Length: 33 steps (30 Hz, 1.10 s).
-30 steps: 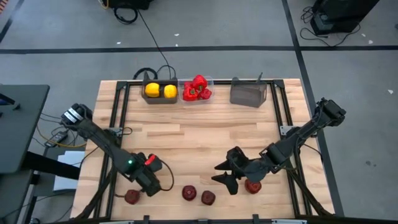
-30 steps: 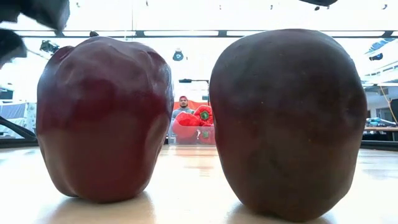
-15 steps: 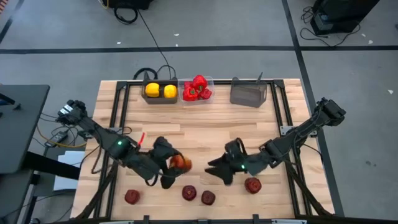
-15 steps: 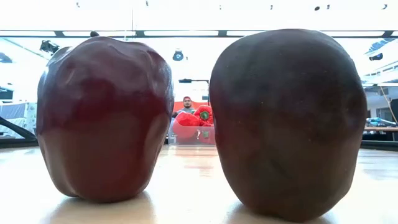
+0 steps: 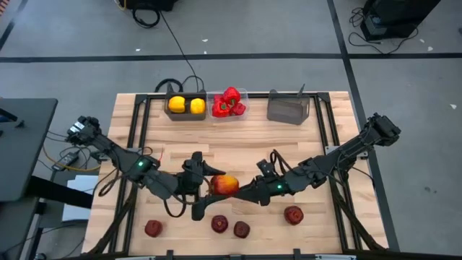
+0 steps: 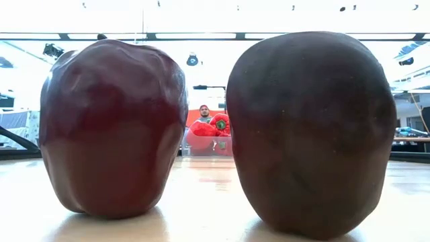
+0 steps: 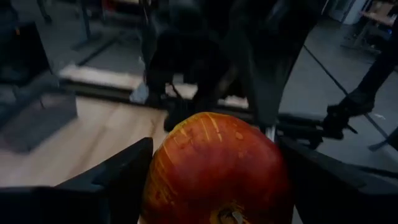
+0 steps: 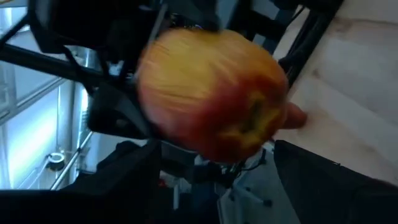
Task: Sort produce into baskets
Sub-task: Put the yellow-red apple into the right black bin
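My left gripper [image 5: 211, 186] is shut on an orange-red apple [image 5: 224, 185] over the table's middle. My right gripper [image 5: 242, 192] is open right beside the apple, on its right. In the right wrist view its fingers [image 8: 118, 180] stand on either side of the apple [image 8: 211, 93]. I cannot tell whether they touch it. Several dark red apples [image 5: 219, 224] rest on the table near its front edge; two of them [image 6: 111, 128] fill the low view. At the far edge, two yellow peppers [image 5: 186, 105] lie in a dark grey basket and red peppers [image 5: 228, 103] lie in the clear basket. My left gripper pinches the apple's two opposite sides [image 7: 163, 163] between its two fingers. The fingers [image 7: 118, 180] come level from the table's left. The apple's stem end [image 7: 231, 214] faces the wrist camera. The apple is held clear of the table.
A second dark grey basket [image 5: 289, 108] stands at the far right. One dark red apple [image 5: 293, 214] lies below my right arm and another [image 5: 152, 228] at the near left. A black frame [image 5: 137, 130] runs along the table's sides. A person shows far behind in the low view.
My left gripper has risen from the table's near left, beside a dark red apple, and gone right toward the middle carrying the orange-red apple. My right gripper has gone toward the table's left, away from the apple below it, up to the held apple.
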{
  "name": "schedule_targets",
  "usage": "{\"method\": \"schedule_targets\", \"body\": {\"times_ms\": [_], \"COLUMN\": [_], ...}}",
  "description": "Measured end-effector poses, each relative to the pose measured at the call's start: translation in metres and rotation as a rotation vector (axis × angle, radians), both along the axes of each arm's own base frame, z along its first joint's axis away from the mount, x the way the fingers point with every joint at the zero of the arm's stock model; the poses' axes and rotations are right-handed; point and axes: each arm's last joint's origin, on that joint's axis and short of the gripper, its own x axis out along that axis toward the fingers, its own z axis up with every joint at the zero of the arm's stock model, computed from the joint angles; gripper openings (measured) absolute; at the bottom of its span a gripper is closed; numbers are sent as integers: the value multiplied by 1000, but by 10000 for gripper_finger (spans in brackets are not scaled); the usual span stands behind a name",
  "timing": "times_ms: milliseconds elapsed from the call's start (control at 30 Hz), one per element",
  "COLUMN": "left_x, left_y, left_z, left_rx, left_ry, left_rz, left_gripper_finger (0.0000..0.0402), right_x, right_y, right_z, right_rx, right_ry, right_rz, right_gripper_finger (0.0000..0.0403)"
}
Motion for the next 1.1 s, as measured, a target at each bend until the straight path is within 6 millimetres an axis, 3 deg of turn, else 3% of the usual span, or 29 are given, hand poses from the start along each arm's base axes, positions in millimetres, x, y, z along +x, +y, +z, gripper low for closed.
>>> {"method": "schedule_targets", "body": {"times_ms": [333, 800, 1100], "left_x": [4, 6, 6], "left_y": [6, 7, 7], "left_z": [11, 14, 15], "left_rx": [14, -5, -84], "left_ry": [-82, -108, -125], "left_rz": [-23, -31, 4], "left_gripper_finger": [329, 356, 357], "right_x": [9, 11, 11], "right_y": [-14, -19, -19], "right_z": [14, 19, 19], "right_rx": [-77, -71, -167], "right_ry": [-171, -227, -242], "right_rz": [42, -23, -21], "right_gripper_finger": [323, 320, 240]}}
